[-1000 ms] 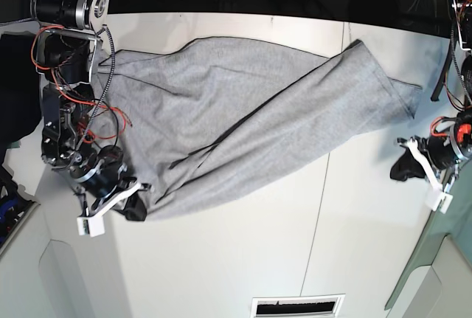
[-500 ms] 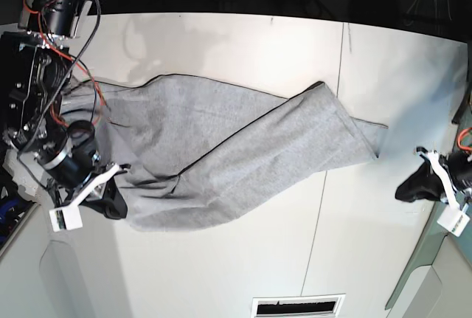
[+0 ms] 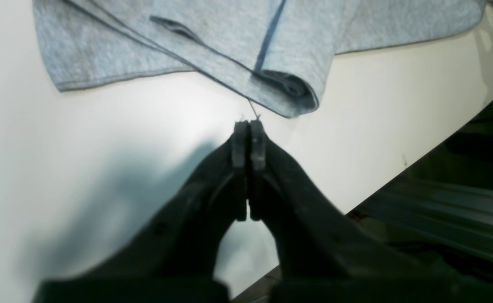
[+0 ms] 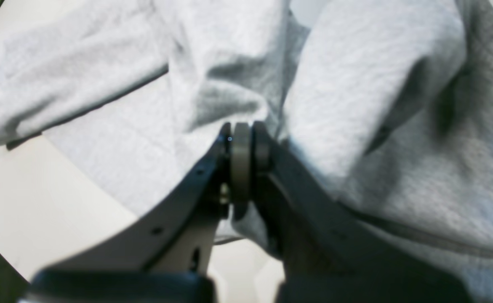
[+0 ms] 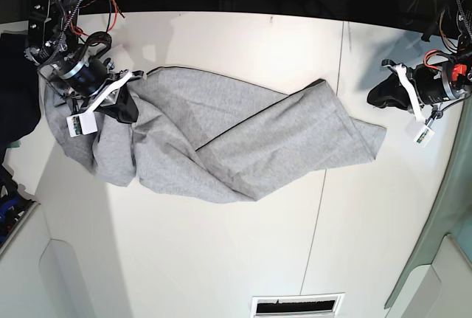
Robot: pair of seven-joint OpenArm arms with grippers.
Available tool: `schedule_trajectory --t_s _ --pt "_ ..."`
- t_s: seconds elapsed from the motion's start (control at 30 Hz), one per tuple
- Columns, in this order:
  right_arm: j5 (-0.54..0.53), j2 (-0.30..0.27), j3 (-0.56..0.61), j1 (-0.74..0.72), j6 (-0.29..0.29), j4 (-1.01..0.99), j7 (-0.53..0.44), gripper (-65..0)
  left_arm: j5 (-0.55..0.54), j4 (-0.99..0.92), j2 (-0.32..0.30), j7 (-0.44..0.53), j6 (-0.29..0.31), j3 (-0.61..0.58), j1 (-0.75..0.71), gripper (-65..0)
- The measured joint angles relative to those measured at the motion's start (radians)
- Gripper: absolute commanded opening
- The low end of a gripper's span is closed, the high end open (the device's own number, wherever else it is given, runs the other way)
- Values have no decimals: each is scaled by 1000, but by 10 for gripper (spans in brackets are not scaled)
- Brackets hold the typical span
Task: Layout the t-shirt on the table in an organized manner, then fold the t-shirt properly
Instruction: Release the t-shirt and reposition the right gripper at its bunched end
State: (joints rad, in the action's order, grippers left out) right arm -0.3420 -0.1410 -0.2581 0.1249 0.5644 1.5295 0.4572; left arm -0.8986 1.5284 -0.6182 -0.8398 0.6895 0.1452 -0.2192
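T-shirt lies bunched diagonally on table. Right gripper: jaws clamped on shirt fabric. Left gripper: jaws together, empty, just beside shirt corner.

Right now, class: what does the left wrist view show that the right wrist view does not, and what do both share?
Only the left wrist view: the left gripper shut on nothing above bare table, apart from the t-shirt's folded corner, with a thin seam in the table top showing between that corner and its tips.

Only the right wrist view: the right gripper shut on a bunch of the t-shirt, cloth draped round its fingers.

Both: grey shirt cloth with dark edge trim, white table, a dark area past the table edge, black closed jaws.
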Motion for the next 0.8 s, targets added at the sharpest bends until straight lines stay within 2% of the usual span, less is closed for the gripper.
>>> schedule_trajectory --t_s 0.1,0.23,0.3,0.47,0.67,0.8 --pt "-1 0 0 0 -16 0 0 -650 0 0 -3 3 0 0 1 -650" --pt "0 0 0 0 -21 0 -5 -517 -1 0 -2 10 0 0 1 -650" --pt "0 0 0 0 -21 0 -5 -488 -1 0 -2 10 0 0 1 -650" --pt "0 0 -5 0 -21 0 -8 -486 -1 0 -2 10 0 0 1 -650" --pt "-1 0 -76 0 -21 0 -16 -484 0 0 -2 10 0 0 1 -650" --pt "-1 0 -129 0 -21 0 -23 -438 2 0 -2 10 0 0 0 -650"
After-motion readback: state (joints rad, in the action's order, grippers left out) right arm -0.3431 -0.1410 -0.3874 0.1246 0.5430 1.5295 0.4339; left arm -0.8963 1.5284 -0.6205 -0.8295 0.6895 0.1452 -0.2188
